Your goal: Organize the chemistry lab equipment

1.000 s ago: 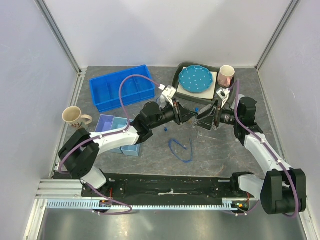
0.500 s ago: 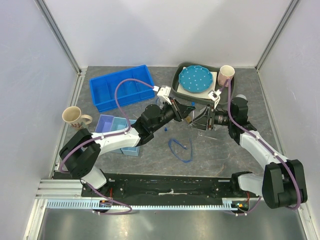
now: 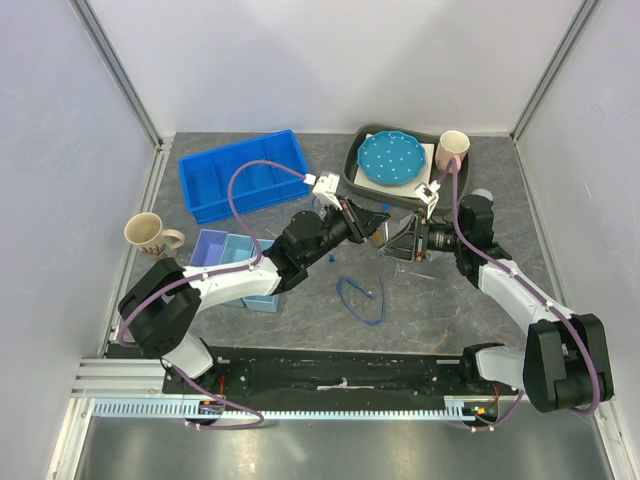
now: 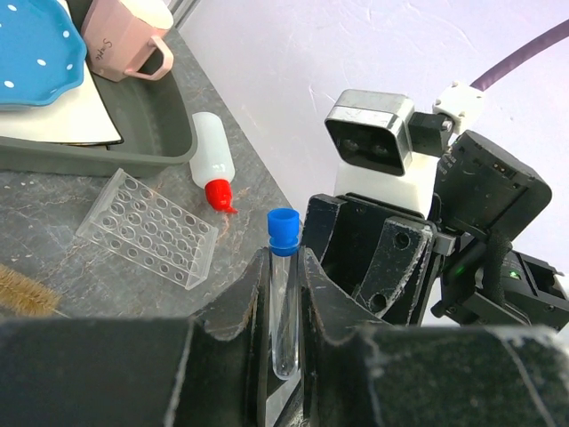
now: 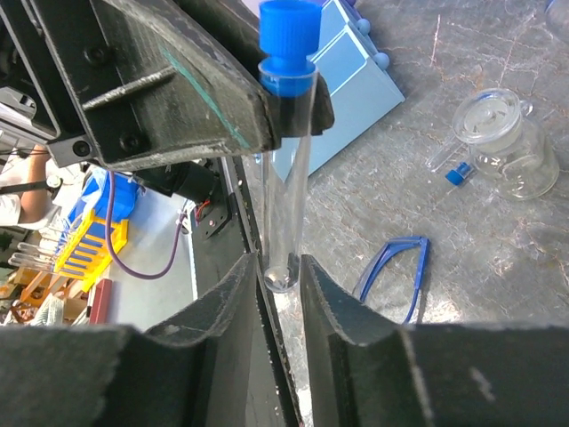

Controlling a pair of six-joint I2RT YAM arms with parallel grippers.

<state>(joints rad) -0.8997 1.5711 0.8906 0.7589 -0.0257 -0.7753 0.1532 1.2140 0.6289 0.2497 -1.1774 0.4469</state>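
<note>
Blue-capped clear tube (image 5: 286,178) hangs in the air between my two grippers, which face each other tip to tip above the grey stone-patterned table (image 3: 440,300). My left gripper (image 4: 283,280) is almost closed and clamps the tube from both sides just under its cap, so the cap sticks out past my fingertips. My right gripper (image 5: 280,277) sits at the tube's rounded far end with its jaws only a little wider than the tube, one finger on each side. A sliver of gap shows on one side, and I cannot tell whether those pads press the tube. Right in front of each gripper stands the other one, which blocks part of the view ahead. Past my left gripper, to the side of the right arm, a clear tube rack with rows of holes (image 4: 147,227) lies flat on the table. A white squeeze bottle with a red cap (image 4: 212,160) lies on its side just beyond it, near the wall of a dark grey tray (image 4: 133,147) that carries a blue polka-dot plate (image 4: 36,44) and a pink mug (image 4: 124,40). Below my right gripper a blue cord loop (image 5: 396,276) lies on the table. Farther off a small clear glass flask (image 5: 502,142) rests with a second, short blue-capped tube (image 5: 449,169) just beside it, and pale blue bins (image 5: 356,62) stand behind the left gripper.
</note>
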